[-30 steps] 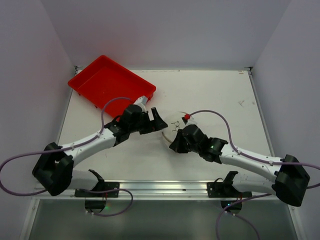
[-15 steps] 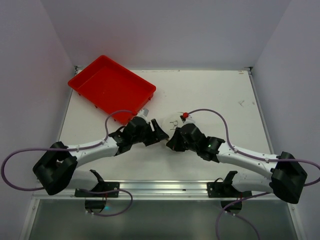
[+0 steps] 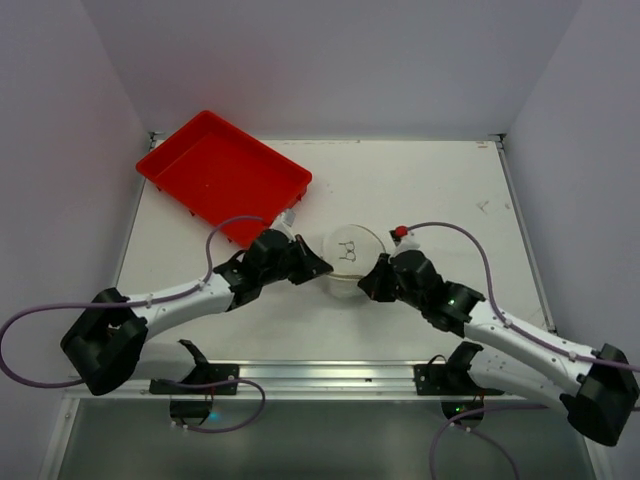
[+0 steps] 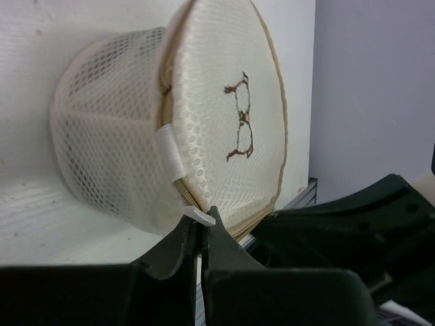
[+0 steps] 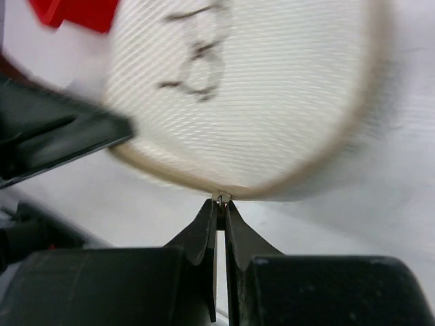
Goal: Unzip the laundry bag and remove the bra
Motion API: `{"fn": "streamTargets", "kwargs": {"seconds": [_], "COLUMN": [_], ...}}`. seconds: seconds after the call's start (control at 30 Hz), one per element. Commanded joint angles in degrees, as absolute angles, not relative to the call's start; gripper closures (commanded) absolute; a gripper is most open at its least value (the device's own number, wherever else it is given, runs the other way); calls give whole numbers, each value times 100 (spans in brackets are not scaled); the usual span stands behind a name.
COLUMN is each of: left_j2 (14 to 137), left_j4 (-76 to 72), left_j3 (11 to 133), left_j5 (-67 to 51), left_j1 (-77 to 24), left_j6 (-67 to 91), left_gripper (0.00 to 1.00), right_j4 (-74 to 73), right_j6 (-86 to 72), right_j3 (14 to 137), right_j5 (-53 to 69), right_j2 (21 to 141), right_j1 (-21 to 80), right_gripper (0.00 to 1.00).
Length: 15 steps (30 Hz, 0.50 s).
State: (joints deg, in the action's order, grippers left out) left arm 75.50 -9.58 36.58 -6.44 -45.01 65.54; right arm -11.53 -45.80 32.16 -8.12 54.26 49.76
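Observation:
The laundry bag (image 3: 350, 254) stands between the two arms, a white round mesh bag whose circular face carries a small dark bra drawing (image 4: 239, 117). My left gripper (image 3: 320, 270) is at its left rim, shut on a small white tab (image 4: 198, 215) by the beige zipper band. On the bag's near right edge my right gripper (image 3: 369, 285) is shut on the metal zipper pull (image 5: 221, 198). In the right wrist view the bag (image 5: 258, 88) is blurred. The bra itself is hidden.
A red tray (image 3: 222, 172) lies at the back left of the white table (image 3: 440, 190), close behind the left arm. Purple cables loop over both arms. The right arm's black body (image 4: 367, 224) shows just behind the bag in the left wrist view.
My left gripper has come in to the bag's left rim and shut on the white tab. The right arm has swung right, uncovering the bag's face.

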Motion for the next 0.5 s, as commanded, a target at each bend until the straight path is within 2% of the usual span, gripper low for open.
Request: {"fn": "streamTargets", "kwargs": {"seconds": [0.0,0.1,0.23,0.37,0.4,0.47], "left_j2": [7190,6979,7065,7662,7821,8365], "left_j4": [-371,278,816,1265,1396,1485], "left_j3": [3445,3542,3910,4744,5181,5858], "left_j5": [-825,-826,-1019,-1257,-1248,-1274], "left_j1": [-4245,-4210,-3947,-3701,-3639,-3578], "left_j6": [5952,5433,4511,3728,3509,3402], "left_gripper": [100,100,100,100,94,89], "right_j4": [-1906,-2214,-2198,-1715,-1653,-1434], "right_j6": [-3965,-3736,-3297,-3067,-3154,-3321], "right_j3": [2962,2944,3155,3234,3260,3357], "right_j5": [-1143,-1072,-652,455,683,729], "right_j2": [4756,4430,4570,4851,4982,5123], "right_j1": [3951,3613,3612,3656,3761,3945], "right_gripper": [100,100,100,100,100,100]}}
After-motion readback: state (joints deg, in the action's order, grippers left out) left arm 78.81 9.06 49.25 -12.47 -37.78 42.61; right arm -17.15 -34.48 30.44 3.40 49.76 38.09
